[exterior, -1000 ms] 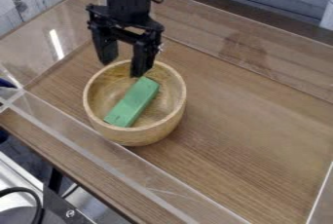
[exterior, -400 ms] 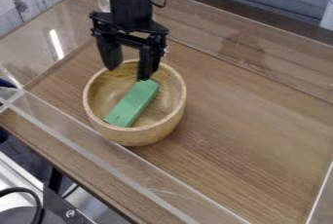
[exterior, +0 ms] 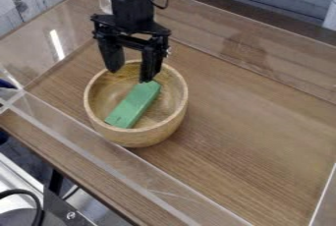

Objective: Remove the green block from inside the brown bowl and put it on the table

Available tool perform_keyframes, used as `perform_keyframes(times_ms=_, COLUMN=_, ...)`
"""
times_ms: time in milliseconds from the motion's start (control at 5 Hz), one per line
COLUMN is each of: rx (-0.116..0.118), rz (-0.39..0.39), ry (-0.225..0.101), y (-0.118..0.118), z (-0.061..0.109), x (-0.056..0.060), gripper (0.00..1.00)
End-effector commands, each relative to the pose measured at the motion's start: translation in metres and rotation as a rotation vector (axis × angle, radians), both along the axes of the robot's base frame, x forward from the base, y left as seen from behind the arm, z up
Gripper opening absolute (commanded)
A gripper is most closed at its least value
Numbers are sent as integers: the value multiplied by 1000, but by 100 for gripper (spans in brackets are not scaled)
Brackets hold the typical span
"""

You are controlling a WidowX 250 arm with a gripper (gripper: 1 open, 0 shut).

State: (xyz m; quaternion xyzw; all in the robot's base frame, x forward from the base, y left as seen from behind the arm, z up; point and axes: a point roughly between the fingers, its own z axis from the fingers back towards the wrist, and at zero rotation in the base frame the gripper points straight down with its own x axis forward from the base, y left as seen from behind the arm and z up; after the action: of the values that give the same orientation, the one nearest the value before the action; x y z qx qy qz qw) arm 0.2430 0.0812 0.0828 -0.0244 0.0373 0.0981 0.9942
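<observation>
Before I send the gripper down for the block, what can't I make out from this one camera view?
- Bowl floor under the block: hidden by the block, so how flat it lies is unclear.
- Bowl's far rim: partly behind the open gripper.
- Fingertip height against the rim: cannot tell from this angle.
- Arm above the gripper: cut off by the top edge.
- Table at right: cut off by the frame edge.

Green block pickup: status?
Gripper open, above bowl's far rim. Block lies in bowl, not gripped. Nothing blocking it.
</observation>
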Motion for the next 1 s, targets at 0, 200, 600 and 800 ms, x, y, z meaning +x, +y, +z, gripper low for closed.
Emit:
perform_keyframes(times_ms=0, rx=15, rz=21, ry=-48, y=6, z=12, x=9, gripper=100)
perform_keyframes(times_ms=200, rx=14, rz=30, ry=-52, y=7, z=13, x=10, gripper=100)
perform_keyframes(times_ms=600, rx=9, rz=45, ry=-60, y=9, z=12, x=12, gripper=100)
perform_keyframes(times_ms=800, rx=8, rz=50, ry=-65, y=9, z=13, x=14, gripper=100)
